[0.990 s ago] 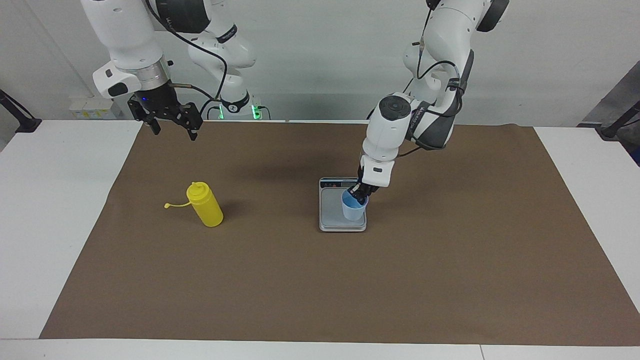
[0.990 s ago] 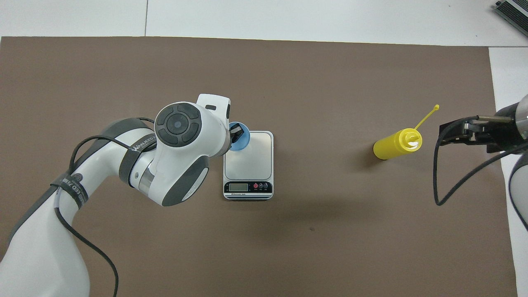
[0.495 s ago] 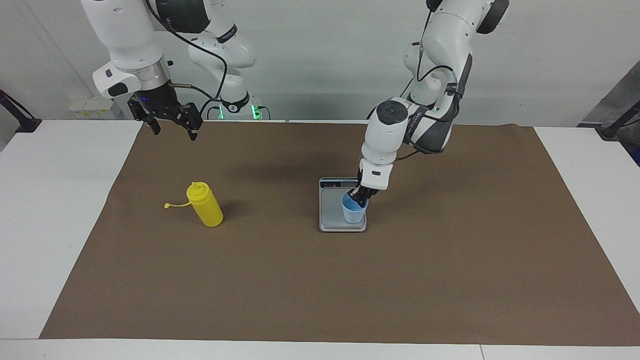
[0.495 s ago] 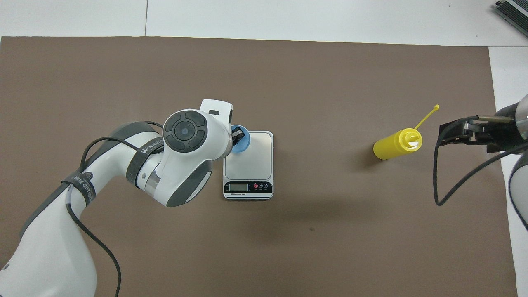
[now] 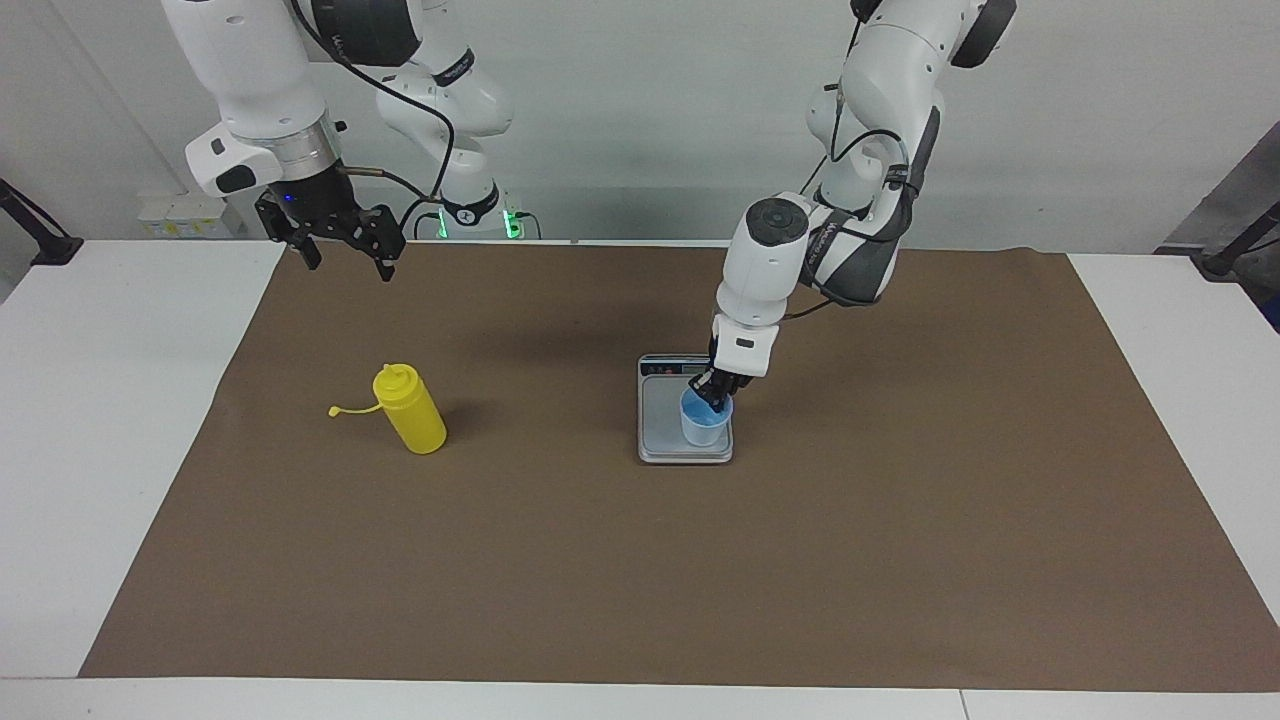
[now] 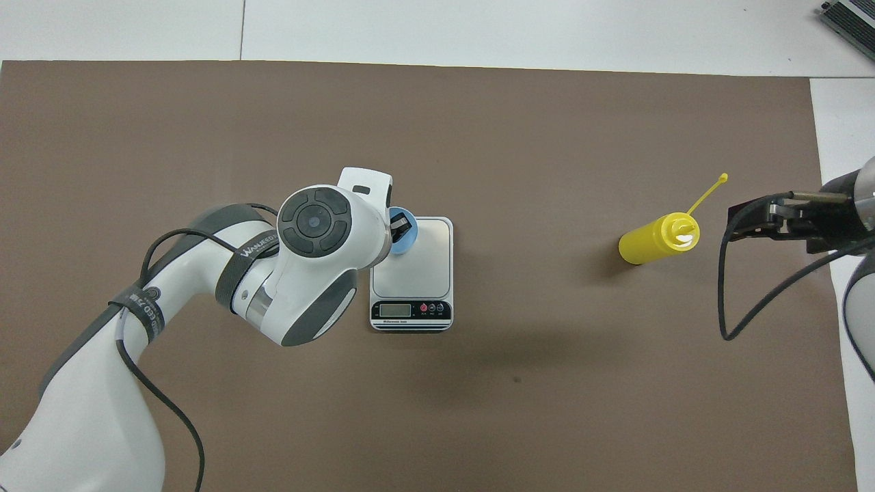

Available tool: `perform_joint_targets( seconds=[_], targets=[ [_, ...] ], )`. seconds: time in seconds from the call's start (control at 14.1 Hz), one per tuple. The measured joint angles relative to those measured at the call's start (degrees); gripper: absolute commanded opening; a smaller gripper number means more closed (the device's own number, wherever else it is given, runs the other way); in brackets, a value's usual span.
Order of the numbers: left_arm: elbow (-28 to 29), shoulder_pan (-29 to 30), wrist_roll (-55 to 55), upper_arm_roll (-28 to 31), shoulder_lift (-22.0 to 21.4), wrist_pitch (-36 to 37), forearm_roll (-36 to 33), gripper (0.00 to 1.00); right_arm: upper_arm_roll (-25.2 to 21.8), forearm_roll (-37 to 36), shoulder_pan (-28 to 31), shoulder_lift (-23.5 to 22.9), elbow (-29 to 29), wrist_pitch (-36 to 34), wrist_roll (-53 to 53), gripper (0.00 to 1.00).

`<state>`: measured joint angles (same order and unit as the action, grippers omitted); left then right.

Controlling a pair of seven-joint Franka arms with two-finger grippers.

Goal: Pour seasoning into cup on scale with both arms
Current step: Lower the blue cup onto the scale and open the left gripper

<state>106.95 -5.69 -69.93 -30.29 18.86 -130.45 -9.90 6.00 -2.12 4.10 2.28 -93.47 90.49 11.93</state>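
Note:
The light-blue cup [image 5: 706, 421] is upright at the scale's [image 5: 660, 428] silver plate, at its corner farther from the robots and toward the left arm's end. I cannot tell whether it rests on the plate or hangs just above it. My left gripper [image 5: 713, 392] is just opening at the cup's rim, one finger inside; the cup [image 6: 406, 239] is half hidden under the arm in the overhead view. The yellow seasoning bottle [image 5: 411, 411] stands toward the right arm's end, cap strap hanging out. My right gripper [image 5: 348, 266] is open and empty, raised over the mat toward the right arm's end, apart from the bottle.
A brown mat [image 5: 640, 580] covers the table's middle, with white table [image 5: 90, 420] at both ends. The scale's display strip [image 6: 410, 310] faces the robots. Black cables hang from both arms.
The left gripper has shifted the cup slightly toward the right arm's end, further over the plate. The right arm and the bottle have not moved.

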Motion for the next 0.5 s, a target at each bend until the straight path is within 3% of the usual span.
perform_joint_targets(
  seconds=[0.21, 0.5],
  targets=[
    [-0.24, 0.0, 0.0, 0.0, 0.0, 0.14, -0.05, 0.45, 0.0, 0.0, 0.0, 0.0, 0.0, 0.0, 0.0, 1.0],
    [-4.14, 0.0, 0.1, -0.01, -0.01, 6.15, -0.34, 0.46, 0.0, 0.0, 0.0, 0.0, 0.0, 0.0, 0.0, 1.0]
  ],
)
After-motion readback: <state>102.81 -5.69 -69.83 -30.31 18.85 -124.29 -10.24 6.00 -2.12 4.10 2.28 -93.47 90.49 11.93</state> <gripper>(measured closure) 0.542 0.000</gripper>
